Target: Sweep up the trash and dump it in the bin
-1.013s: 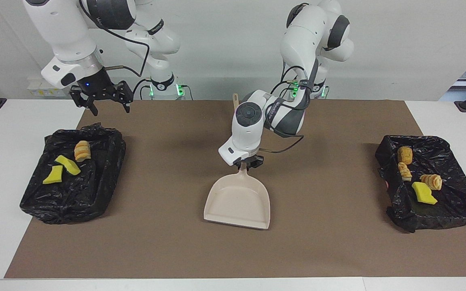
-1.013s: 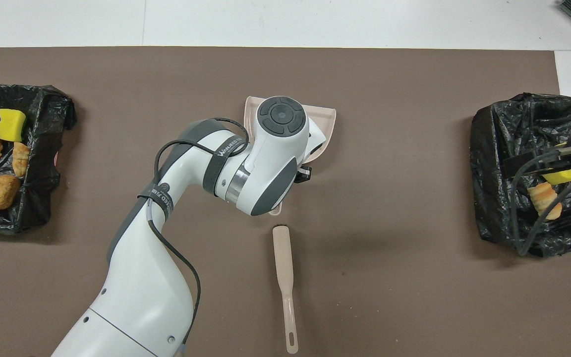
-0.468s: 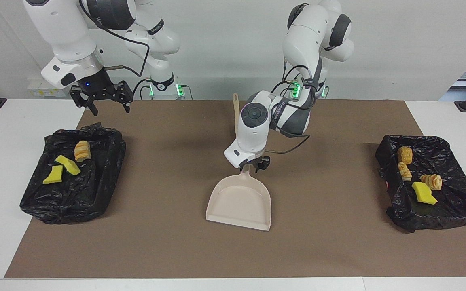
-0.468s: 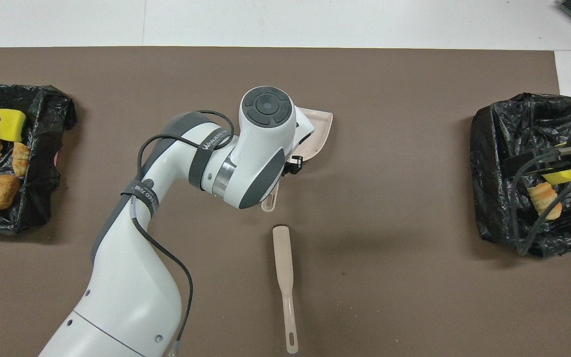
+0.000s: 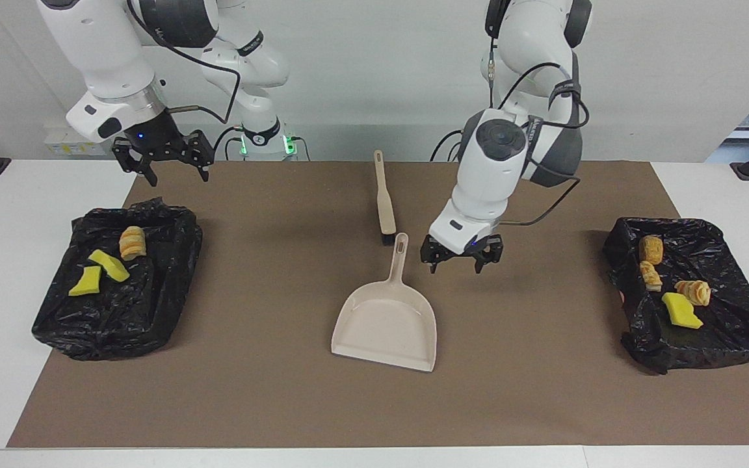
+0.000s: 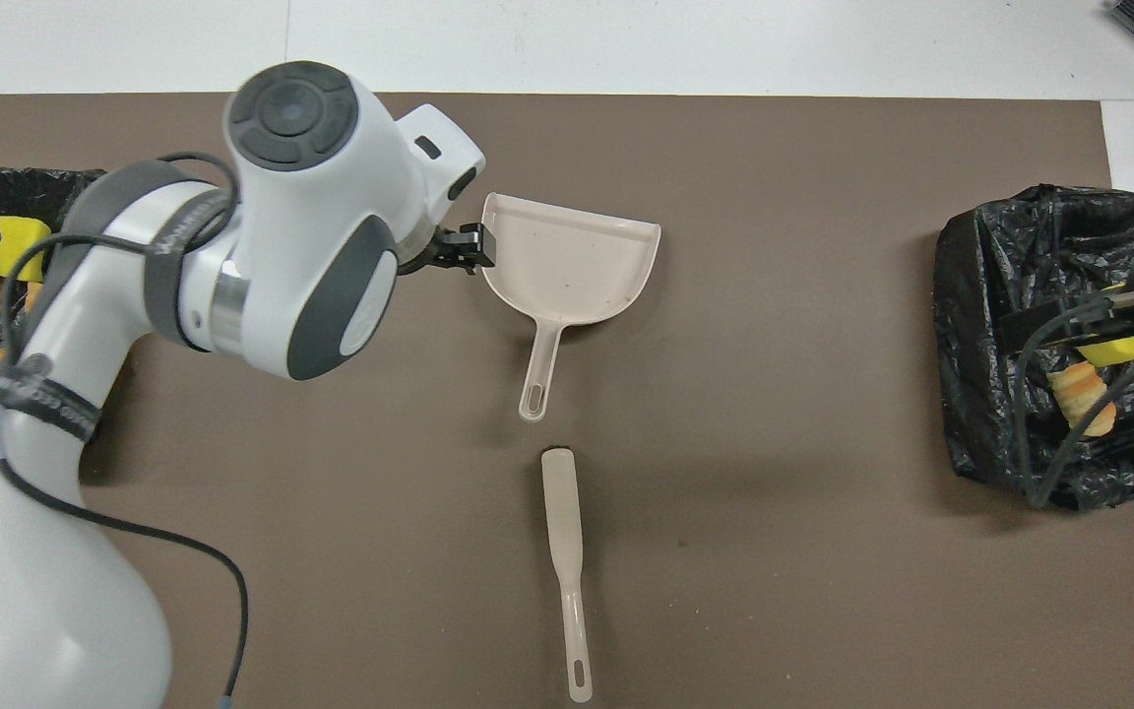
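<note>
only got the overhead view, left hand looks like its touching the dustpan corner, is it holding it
observer: No. The facing view shows the left hand open in the air beside the handle, clear of the dustpan, which lies flat on the mat.
operator: arm blocks the bin at that end, whats in it
observer: Four pieces lie in that bin: one yellow sponge chunk and three bread bits.
operator: i only see cables of the right arm, wheres its hand
observer: The right hand waits up in the air by the other bin, open and empty.
</note>
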`<state>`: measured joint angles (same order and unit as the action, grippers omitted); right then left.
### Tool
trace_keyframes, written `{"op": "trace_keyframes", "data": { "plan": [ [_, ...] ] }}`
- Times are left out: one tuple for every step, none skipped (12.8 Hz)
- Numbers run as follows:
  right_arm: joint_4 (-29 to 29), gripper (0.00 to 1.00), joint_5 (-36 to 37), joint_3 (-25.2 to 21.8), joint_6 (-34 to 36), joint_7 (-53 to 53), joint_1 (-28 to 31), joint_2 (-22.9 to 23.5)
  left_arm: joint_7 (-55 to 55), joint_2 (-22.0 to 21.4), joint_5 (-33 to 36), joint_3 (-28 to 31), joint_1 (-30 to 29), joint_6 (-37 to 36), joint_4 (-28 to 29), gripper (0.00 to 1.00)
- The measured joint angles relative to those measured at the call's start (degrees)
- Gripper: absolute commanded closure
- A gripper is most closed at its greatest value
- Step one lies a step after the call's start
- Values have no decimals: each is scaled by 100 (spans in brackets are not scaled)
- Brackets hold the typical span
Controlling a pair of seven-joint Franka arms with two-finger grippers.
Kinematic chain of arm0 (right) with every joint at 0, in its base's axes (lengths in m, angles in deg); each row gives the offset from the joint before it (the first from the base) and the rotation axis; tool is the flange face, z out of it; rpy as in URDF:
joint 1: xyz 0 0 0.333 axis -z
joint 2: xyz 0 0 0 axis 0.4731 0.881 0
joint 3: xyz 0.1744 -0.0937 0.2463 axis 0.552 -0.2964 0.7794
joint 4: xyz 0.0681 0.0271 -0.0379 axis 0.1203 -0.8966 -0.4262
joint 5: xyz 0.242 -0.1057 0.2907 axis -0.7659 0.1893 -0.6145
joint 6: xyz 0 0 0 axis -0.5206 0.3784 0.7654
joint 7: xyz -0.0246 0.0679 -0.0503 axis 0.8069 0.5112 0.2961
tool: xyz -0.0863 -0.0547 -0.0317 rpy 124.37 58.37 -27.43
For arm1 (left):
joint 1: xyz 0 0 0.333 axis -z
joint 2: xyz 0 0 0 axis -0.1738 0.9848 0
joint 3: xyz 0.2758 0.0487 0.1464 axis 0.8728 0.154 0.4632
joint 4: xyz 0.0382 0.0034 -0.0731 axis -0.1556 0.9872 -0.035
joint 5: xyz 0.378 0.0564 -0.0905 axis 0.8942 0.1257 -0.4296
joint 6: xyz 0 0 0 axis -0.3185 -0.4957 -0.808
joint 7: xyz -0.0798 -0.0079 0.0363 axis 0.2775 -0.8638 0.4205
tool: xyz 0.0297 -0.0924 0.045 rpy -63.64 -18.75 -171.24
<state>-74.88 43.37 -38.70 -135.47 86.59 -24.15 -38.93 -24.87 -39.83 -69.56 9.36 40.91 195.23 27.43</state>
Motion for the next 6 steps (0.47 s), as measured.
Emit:
{"op": "trace_keyframes", "data": {
  "plan": [
    [0, 0, 0, 0, 0, 0, 0, 0, 346, -260, 0, 5, -160, -87, 100, 0],
    [0, 0, 0, 0, 0, 0, 0, 0, 695, -544, 0, 10, -324, -279, 192, 0],
    [0, 0, 0, 0, 0, 0, 0, 0, 1040, -829, 0, 16, -485, -548, 257, 0],
    [0, 0, 0, 0, 0, 0, 0, 0, 1407, -1122, 1, 22, -654, -845, 302, 0],
    [0, 0, 0, 0, 0, 0, 0, 0, 1724, -1372, 1, 27, -809, -1074, 332, 0],
    [0, 0, 0, 0, 0, 0, 0, 0, 2026, -1598, 2, 31, -978, -1284, 342, 0]
  ]
}}
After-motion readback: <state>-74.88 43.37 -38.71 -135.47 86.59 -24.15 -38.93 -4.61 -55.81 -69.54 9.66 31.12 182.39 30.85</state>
